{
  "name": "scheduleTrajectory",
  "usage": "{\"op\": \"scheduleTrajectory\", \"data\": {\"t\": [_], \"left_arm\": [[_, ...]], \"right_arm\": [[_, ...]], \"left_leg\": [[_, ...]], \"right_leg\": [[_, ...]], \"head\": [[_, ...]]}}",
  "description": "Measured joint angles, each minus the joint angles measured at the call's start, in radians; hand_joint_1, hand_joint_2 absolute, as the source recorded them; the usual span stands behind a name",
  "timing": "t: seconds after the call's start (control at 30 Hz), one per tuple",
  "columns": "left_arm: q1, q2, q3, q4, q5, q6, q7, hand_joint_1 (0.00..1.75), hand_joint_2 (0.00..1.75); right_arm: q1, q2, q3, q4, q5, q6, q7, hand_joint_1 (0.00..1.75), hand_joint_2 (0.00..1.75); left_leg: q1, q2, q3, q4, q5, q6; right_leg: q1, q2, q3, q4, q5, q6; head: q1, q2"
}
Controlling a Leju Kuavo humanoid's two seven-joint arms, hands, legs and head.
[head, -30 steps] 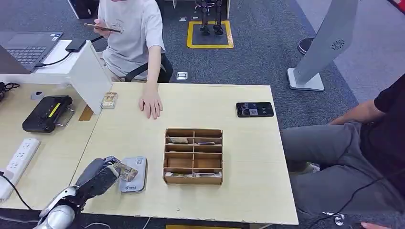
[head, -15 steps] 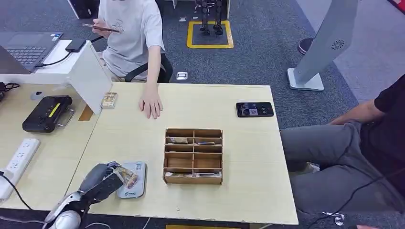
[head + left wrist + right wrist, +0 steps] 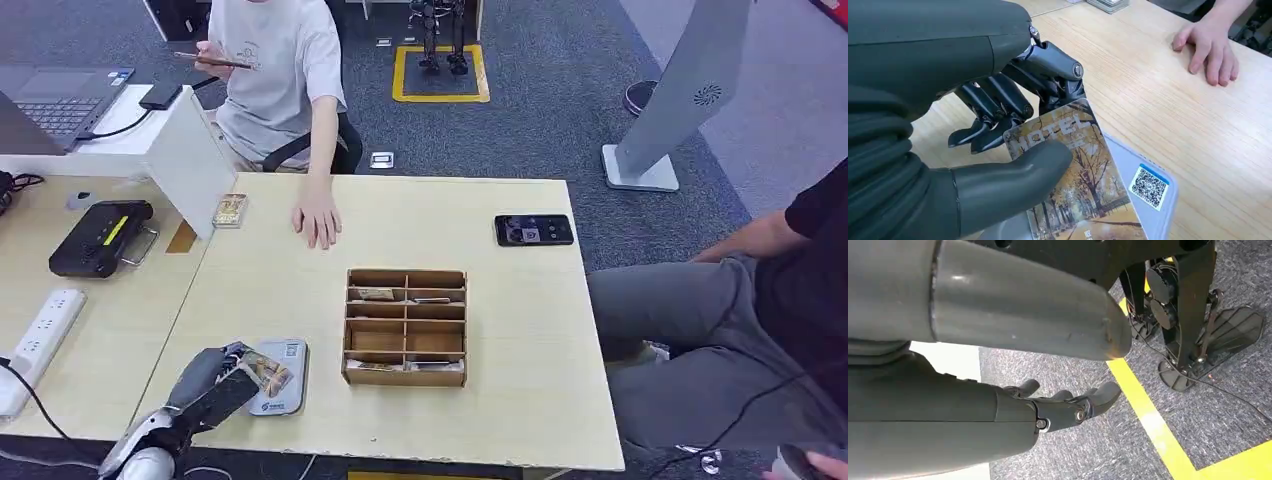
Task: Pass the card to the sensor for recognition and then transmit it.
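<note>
— Card first, then: where is it against the big pieces?
— Over the bench, just above the grey sensor by the near edge, left of the wooden divider box.
— Who holds it?
— The left hand pinches it, thumb on top, fingers beneath.
— And the right hand?
— Hanging over carpet, fingers apart, holding nothing.

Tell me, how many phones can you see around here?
2. One black phone lies flat near the far right corner of the table. A seated person across the table holds another phone. Others may be out of view.
</note>
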Motion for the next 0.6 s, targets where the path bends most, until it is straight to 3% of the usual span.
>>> {"op": "scheduleTrajectory", "data": {"t": [0.1, 0.2, 0.33, 0.43, 0.6], "left_arm": [[0.002, -0.005, 0.011, -0.002, 0.056, -0.015, -0.050, 1.75, 1.75], [0.002, -0.018, 0.036, -0.032, 0.238, -0.087, -0.110, 1.75, 1.75], [-0.005, -0.038, 0.063, -0.079, 0.343, -0.123, -0.135, 1.75, 1.75], [-0.033, -0.065, 0.088, -0.125, 0.472, -0.126, -0.217, 1.75, 1.75], [-0.183, -0.074, 0.089, -0.186, 0.509, -0.091, -0.240, 1.75, 1.75]], "right_arm": [[0.000, 0.000, 0.000, 0.000, 0.000, 0.004, -0.004, 0.00, 0.00], [0.000, 0.000, 0.000, 0.000, 0.000, 0.007, -0.008, 0.00, 0.00], [-0.001, 0.000, 0.000, 0.000, 0.000, 0.003, -0.009, 0.00, 0.00], [-0.001, 0.000, 0.000, 0.000, 0.000, 0.001, -0.013, 0.00, 0.00], [-0.010, 0.000, 0.016, 0.000, 0.000, 0.000, -0.020, 0.00, 0.00]], "left_leg": [[0.000, 0.000, 0.000, 0.000, 0.000, 0.000], [0.000, 0.000, 0.000, 0.000, 0.000, 0.000], [0.000, 0.000, 0.000, 0.000, 0.000, 0.000], [0.000, -0.001, -0.001, 0.001, 0.001, 0.001], [0.000, -0.002, -0.001, 0.001, 0.003, 0.000]], "right_leg": [[0.000, 0.000, 0.000, 0.000, 0.000, 0.000], [0.000, 0.000, -0.001, 0.000, 0.000, 0.000], [0.000, 0.001, -0.001, 0.000, 0.000, 0.000], [0.000, 0.000, -0.002, 0.000, 0.000, 0.000], [0.000, -0.002, -0.001, 0.000, 0.002, -0.001]], "head": [[0.000, 0.000], [0.000, 0.000], [0.000, 0.000], [0.000, 0.000], [0.000, 0.000]]}}
